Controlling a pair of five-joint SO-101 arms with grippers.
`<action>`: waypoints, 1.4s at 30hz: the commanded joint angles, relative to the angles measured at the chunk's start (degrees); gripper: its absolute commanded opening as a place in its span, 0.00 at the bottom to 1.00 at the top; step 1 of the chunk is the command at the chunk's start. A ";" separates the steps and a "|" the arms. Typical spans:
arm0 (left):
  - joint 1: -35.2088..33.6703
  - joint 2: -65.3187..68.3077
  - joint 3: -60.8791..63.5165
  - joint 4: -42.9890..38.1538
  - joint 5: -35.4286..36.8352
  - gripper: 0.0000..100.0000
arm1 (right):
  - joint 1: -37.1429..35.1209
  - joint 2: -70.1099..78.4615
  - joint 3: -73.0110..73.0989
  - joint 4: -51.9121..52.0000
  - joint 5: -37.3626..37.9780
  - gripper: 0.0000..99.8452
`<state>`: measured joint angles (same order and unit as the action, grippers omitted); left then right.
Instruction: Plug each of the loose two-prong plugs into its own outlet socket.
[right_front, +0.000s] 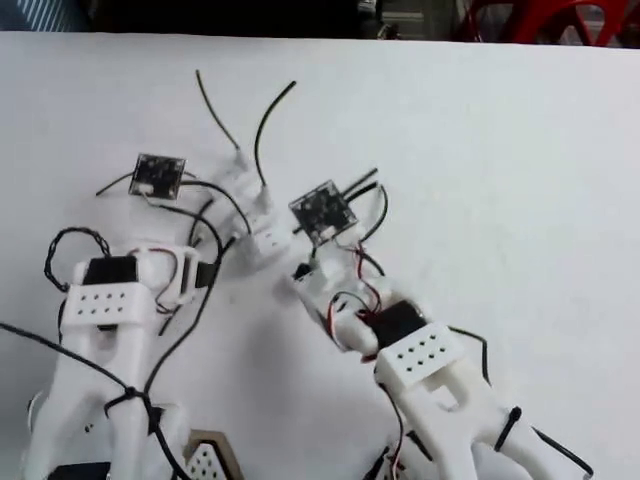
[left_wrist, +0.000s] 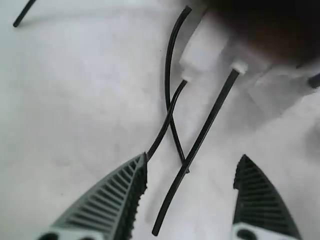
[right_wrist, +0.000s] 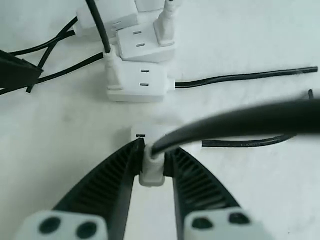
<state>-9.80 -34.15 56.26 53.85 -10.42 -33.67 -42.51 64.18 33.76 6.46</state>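
While the right gripper (right_wrist: 153, 150) is clamped on a white two-prong plug (right_wrist: 150, 172), that plug lies just short of the outlet block (right_wrist: 127, 82), long axis roughly in line with its free slots (right_wrist: 145, 84); the left gripper (left_wrist: 194, 159), jaws apart, hangs over cords (left_wrist: 202, 137) beside the block.

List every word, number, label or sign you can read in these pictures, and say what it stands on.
No text can be read.
The sockets show only bare slots.
The plug in the right tool bears no visible print.
Any marks on the circuit boards are too small to read.
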 joint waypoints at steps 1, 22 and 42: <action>-0.75 -2.07 4.22 -7.56 0.44 0.28 | -1.10 -1.19 1.05 -4.62 1.67 0.02; -4.88 -1.98 8.18 -11.69 0.35 0.28 | -2.86 10.86 3.08 -17.54 1.58 0.02; -4.88 -1.98 8.26 -11.69 0.35 0.28 | -2.51 17.80 2.90 -22.46 1.49 0.02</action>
<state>-14.20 -34.24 64.70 43.21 -10.42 -36.84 -26.77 67.78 12.75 7.78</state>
